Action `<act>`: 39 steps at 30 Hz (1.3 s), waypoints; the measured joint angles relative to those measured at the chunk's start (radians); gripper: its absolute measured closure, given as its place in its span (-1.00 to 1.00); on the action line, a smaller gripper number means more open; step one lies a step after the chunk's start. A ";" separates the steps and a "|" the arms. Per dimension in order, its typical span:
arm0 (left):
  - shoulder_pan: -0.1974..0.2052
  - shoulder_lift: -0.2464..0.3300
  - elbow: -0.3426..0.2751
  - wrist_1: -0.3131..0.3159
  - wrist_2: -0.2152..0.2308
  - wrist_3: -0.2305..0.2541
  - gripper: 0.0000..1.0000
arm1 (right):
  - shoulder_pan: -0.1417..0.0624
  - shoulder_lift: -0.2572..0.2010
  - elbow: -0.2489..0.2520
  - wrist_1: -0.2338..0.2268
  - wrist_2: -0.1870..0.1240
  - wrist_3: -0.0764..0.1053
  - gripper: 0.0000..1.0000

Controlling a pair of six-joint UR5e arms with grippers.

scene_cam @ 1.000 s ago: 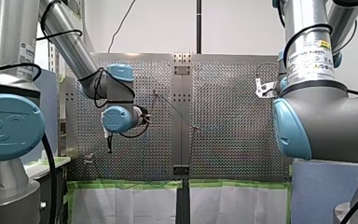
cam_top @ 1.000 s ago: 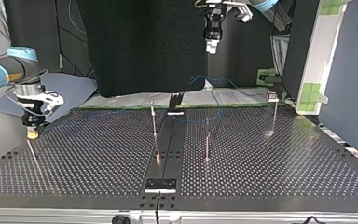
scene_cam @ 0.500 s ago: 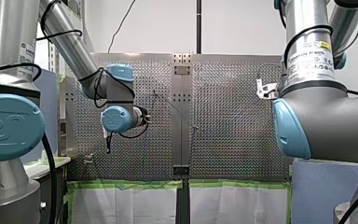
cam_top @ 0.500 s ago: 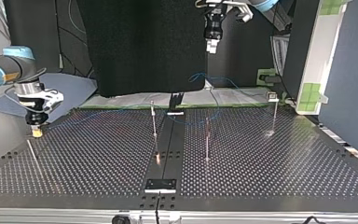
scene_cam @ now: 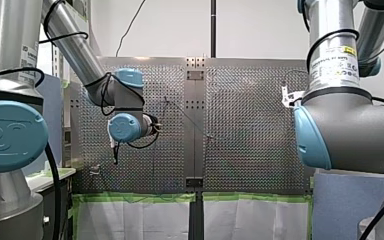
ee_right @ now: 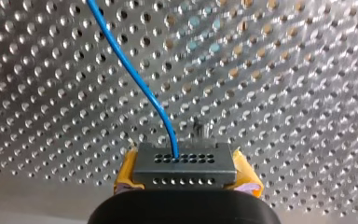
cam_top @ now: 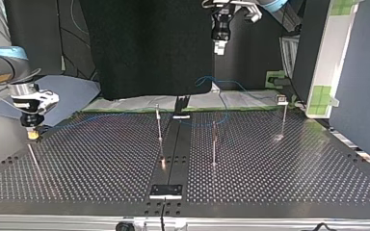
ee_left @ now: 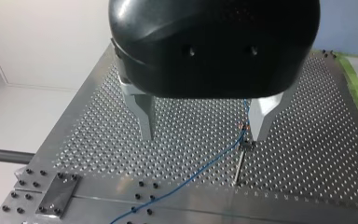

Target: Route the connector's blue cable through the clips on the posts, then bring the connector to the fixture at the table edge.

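Look: the connector [ee_right: 185, 169] was a small dark grey block with two rows of round holes across its face.
Cable: the blue cable [ee_right: 135, 79], thin and smooth, left one hole in the row farther from the gripper and curved away over the perforated table [ee_right: 284, 93].
Place: we found the connector at the left edge of the top view, by the table's side, at the tip of our right gripper [cam_top: 32, 135].
Right jaws: clamped on the connector, with a yellow pad [ee_right: 127, 170] pressed to each end of it.
Left jaws: our left gripper [ee_left: 203, 135] stood spread wide with nothing between its metal fingers [ee_left: 144, 116]. The cable hung above the table beneath, running to a post [ee_left: 240, 163] under one finger.
Writing: a white sticker [scene_cam: 336, 62] with a yellow patch sat on our right arm, upper right of the front view. We could not read its print.
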State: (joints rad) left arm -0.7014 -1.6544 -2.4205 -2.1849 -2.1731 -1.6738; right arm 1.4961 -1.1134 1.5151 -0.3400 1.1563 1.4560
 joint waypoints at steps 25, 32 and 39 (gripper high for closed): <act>0.000 0.000 0.000 -0.003 -0.029 0.010 -1.00 | -0.020 0.024 -0.021 -0.023 -0.013 -0.010 1.00; 0.000 0.000 0.000 -0.002 -0.029 0.011 -1.00 | -0.013 0.029 -0.026 -0.027 -0.018 -0.015 1.00; 0.000 0.000 0.000 -0.003 -0.029 0.011 -1.00 | -0.011 0.030 -0.027 -0.039 -0.045 -0.014 1.00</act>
State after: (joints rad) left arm -0.7014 -1.6544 -2.4203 -2.1876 -2.2019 -1.6629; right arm 1.4851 -1.0836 1.4886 -0.3792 1.1110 1.4419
